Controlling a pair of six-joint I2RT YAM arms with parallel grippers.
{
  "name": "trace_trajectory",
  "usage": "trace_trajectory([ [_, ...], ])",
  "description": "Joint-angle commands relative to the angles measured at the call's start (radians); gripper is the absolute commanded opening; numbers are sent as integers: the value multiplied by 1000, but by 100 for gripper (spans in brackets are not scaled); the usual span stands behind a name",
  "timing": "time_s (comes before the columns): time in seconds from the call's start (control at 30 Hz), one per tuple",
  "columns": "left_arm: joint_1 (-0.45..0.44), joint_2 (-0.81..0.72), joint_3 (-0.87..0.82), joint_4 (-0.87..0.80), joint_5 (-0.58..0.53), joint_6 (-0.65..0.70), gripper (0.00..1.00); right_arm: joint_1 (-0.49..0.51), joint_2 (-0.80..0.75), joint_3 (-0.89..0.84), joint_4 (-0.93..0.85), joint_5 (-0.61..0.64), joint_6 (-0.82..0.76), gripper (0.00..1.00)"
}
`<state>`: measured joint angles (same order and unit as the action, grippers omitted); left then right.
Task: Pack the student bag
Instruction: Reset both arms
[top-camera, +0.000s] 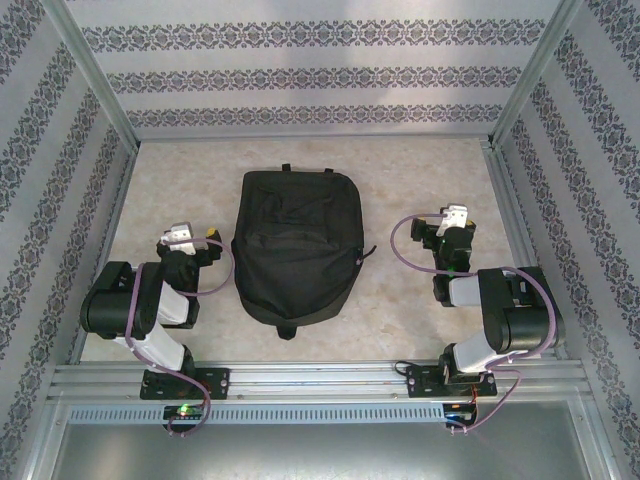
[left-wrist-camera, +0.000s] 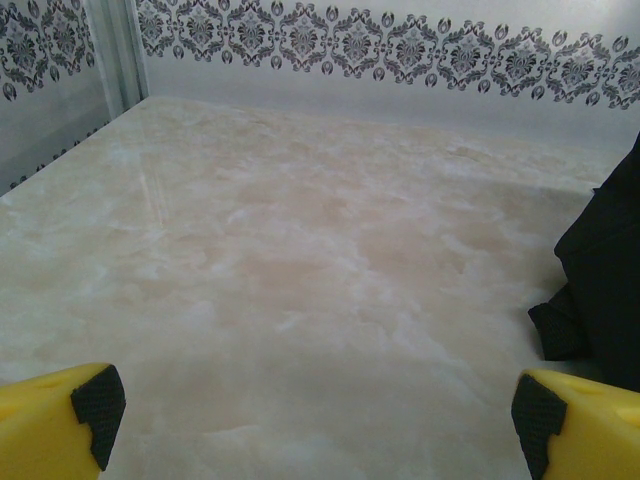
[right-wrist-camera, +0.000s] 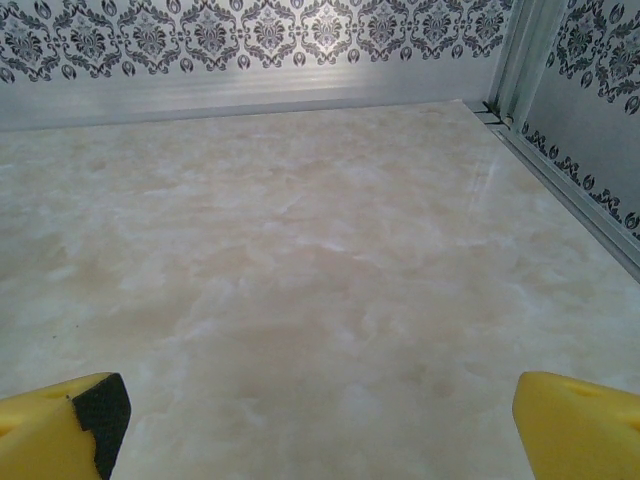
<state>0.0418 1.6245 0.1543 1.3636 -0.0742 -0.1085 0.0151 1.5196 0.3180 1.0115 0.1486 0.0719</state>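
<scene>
The student bag (top-camera: 298, 245) is lying flat between the two tools, just right of the left tool (top-camera: 188, 236) and left of the right tool (top-camera: 455, 217). Its long axis is running from the arm bases toward the back wall (top-camera: 300, 80), with the broader end facing that wall. It is showing black, soft, creased fabric. Both tools are gaping wide, holding nothing. The worktop (top-camera: 170, 180) is looking beige and marbled, and damask-banded walls are enclosing it.
</scene>
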Motion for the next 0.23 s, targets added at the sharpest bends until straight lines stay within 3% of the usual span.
trace_trajectory([
  [0.0,13,13,0,61,14,6,100,-1,4,-14,32,-1,3,98],
  [0.13,14,-22,43,-58,27,9,100,-1,4,-13,32,-1,3,98],
  [0.2,13,-7,24,-13,17,7,100,-1,4,-13,32,-1,3,98],
])
